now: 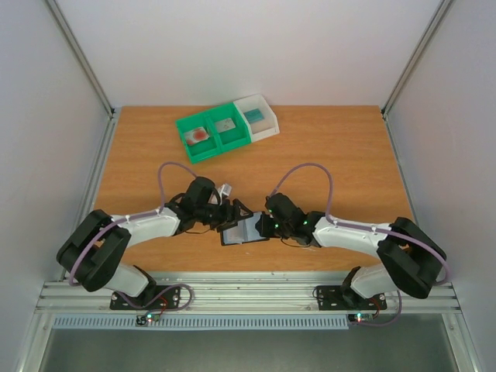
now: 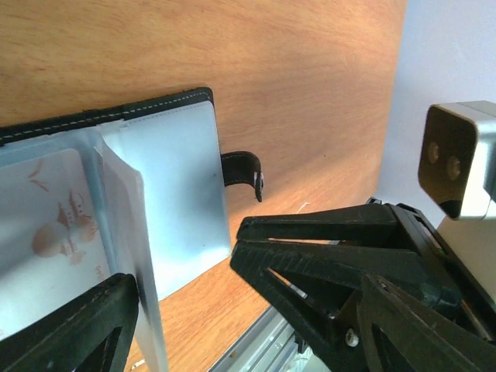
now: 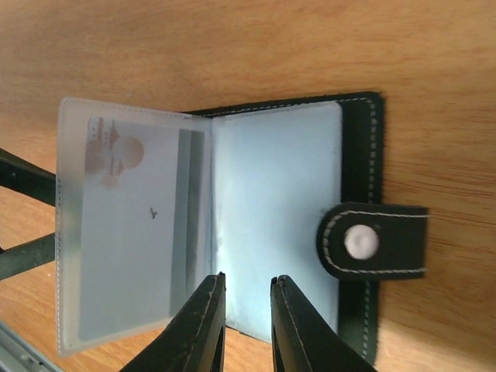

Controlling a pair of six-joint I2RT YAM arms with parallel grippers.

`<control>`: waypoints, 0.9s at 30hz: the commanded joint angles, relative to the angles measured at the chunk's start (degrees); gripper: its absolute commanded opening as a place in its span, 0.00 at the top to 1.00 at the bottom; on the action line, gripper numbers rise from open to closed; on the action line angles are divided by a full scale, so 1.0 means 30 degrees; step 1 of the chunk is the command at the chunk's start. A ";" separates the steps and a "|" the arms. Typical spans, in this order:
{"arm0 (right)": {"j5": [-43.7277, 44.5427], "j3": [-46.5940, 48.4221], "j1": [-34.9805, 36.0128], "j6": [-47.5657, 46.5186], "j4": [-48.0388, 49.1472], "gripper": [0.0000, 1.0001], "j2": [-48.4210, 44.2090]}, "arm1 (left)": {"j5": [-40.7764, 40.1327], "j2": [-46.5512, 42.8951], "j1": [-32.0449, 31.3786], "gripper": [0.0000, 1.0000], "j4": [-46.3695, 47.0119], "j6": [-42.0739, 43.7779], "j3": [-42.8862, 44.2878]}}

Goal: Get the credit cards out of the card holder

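The table [image 1: 325, 155] bears the open holder [image 3: 355, 143] at its near edge, between both grippers. The left gripper [image 2: 184, 267] is spread wide astride the free edge of a clear sleeve [image 3: 70, 232], clamping nothing visible. The right gripper [image 3: 247, 291] hovers at the fold, jaws a slit apart and empty. The card [image 3: 128, 232] lies in that sleeve, toward the left arm, its long axis parallel to the fold. The sleeve's mouth is unclear, and any other cards are hidden.

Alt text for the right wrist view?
An open black card holder lies on the wooden table, a pale card in its clear sleeve, the clasp tab on the opposite flap. The right gripper, slightly parted, is at its lower edge.
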 commanded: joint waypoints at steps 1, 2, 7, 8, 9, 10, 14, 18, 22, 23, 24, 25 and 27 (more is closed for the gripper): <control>0.1582 -0.0443 -0.0027 -0.0382 -0.1183 0.80 -0.1352 | 0.0294 0.0138 -0.0380 0.22 0.1018 -0.0165 0.0674; 0.2038 -0.0458 -0.0027 -0.0407 -0.1294 0.80 -0.1604 | 0.0386 0.0271 -0.0489 0.22 0.1060 -0.0167 0.0739; 0.2476 -0.0500 -0.0027 -0.0327 -0.1478 0.80 -0.2259 | 0.0626 0.0654 -0.0852 0.22 0.1477 -0.0258 0.0903; 0.2487 -0.0491 -0.0027 -0.0312 -0.1478 0.80 -0.2299 | 0.0644 0.0695 -0.0895 0.22 0.1550 -0.0256 0.0901; 0.2474 -0.0497 -0.0027 -0.0325 -0.1481 0.80 -0.2308 | 0.0664 0.0744 -0.0923 0.22 0.1588 -0.0255 0.0906; 0.2487 -0.0469 -0.0027 -0.0327 -0.1504 0.80 -0.2287 | 0.0689 0.0772 -0.0930 0.22 0.1604 -0.0241 0.0914; 0.2591 -0.0432 -0.0027 -0.0326 -0.1587 0.80 -0.2368 | 0.0705 0.0789 -0.0912 0.22 0.1670 -0.0198 0.0901; 0.2812 -0.0478 -0.0012 -0.0298 -0.1703 0.80 -0.2622 | 0.0693 0.0895 -0.0924 0.22 0.1815 -0.0168 0.0851; 0.3046 -0.0490 -0.0027 -0.0298 -0.1844 0.80 -0.2817 | 0.0838 0.1072 -0.0931 0.22 0.2308 -0.0418 0.0924; 0.3049 -0.0468 -0.0012 -0.0298 -0.1857 0.80 -0.2816 | 0.0843 0.1095 -0.0927 0.22 0.2335 -0.0450 0.0975; 0.3049 -0.0461 -0.0025 -0.0301 -0.1858 0.80 -0.2842 | 0.0828 0.1098 -0.0930 0.22 0.2364 -0.0470 0.1011; 0.3020 -0.0460 -0.0027 -0.0320 -0.1881 0.80 -0.2878 | 0.0830 0.1120 -0.0931 0.22 0.2371 -0.0463 0.1019; 0.2968 -0.0363 -0.0020 -0.0367 -0.2028 0.80 -0.2937 | 0.0789 0.1123 -0.0920 0.22 0.2321 -0.0411 0.0983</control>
